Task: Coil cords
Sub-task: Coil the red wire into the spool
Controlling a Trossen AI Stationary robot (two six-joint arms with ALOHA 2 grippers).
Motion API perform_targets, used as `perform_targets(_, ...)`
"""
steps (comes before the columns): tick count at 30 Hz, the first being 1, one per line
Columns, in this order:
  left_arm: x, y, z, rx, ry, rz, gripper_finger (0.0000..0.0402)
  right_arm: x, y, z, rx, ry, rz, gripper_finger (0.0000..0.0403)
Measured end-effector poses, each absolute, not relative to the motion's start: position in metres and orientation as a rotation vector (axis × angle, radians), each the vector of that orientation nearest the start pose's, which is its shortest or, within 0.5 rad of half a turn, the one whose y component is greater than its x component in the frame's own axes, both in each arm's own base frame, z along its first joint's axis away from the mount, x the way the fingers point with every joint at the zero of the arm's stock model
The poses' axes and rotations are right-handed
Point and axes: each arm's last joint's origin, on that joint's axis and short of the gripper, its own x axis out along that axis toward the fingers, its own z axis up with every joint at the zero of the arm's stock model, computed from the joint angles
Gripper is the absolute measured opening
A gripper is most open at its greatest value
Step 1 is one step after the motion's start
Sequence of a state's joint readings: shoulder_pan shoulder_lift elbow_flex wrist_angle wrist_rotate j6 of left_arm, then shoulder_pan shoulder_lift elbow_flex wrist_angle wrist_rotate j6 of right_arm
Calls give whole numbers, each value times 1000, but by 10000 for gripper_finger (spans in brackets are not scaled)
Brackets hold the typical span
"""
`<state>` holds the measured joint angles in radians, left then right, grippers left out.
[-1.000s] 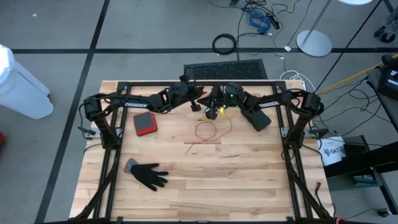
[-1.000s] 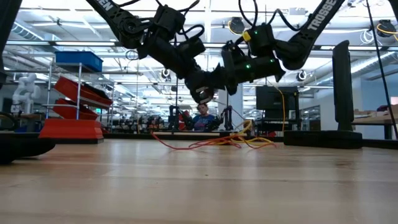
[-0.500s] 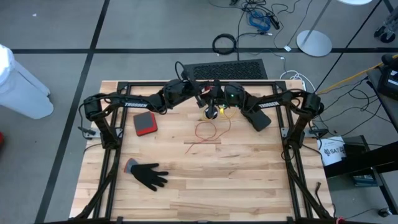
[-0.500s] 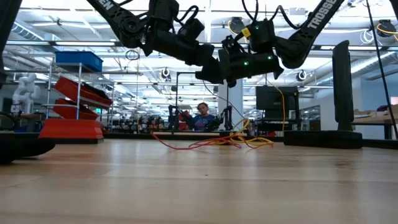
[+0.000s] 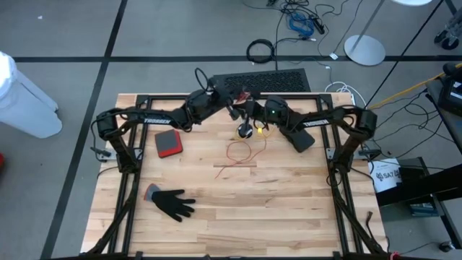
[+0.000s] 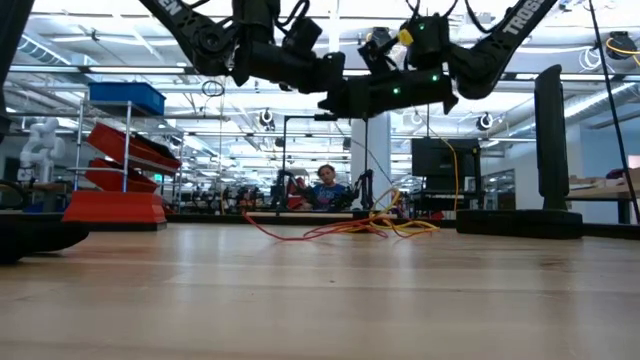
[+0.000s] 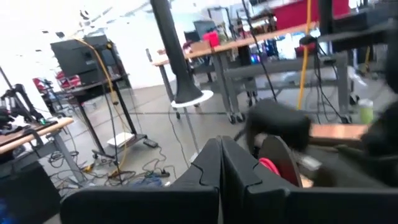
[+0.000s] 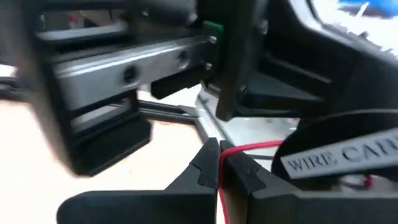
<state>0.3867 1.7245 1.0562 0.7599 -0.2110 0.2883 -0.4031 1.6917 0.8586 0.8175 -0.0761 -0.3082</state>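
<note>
Both arms have risen and drawn toward the table's far edge since the earlier frames, their wrists now high above the wood in the low view.

On the left, a red pad (image 5: pixel 168 144) and a black glove (image 5: pixel 173 204) lie untouched. The left gripper (image 5: pixel 232 101) hangs over the far middle of the table, its fingers (image 7: pixel 211 163) pressed together with nothing visible between them. Just beside it, the right gripper (image 5: pixel 245 115) has its fingers (image 8: pixel 208 163) closed on a thin red-orange strand, which I take to be part of the red cord (image 5: pixel 241 153). That cord lies mostly slack on the table (image 5: pixel 289 209) below the grippers, one loose loop with a straight tail. I cannot pick out a black cord.

By my judgement the coiling has barely started: no tidy bundle shows, and most of the winding remains.
</note>
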Motion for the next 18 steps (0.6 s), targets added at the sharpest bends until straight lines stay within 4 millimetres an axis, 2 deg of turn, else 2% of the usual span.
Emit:
perform_targets(4, 352, 155, 276, 250, -87, 614, 0, 321, -135, 231, -355, 59, -365, 0)
perform_targets(9, 350, 156, 290, 155, -173, 521, 0, 312, -135, 237, -353, 39, -356, 0)
perform_targets(14, 352, 149, 309, 107, -233, 429, 0, 307, -136, 243, -315, 18, -310, 0)
perform_targets(18, 346, 138, 329, 96, -302, 379, 0, 305, -137, 237, -294, 83, -290, 0)
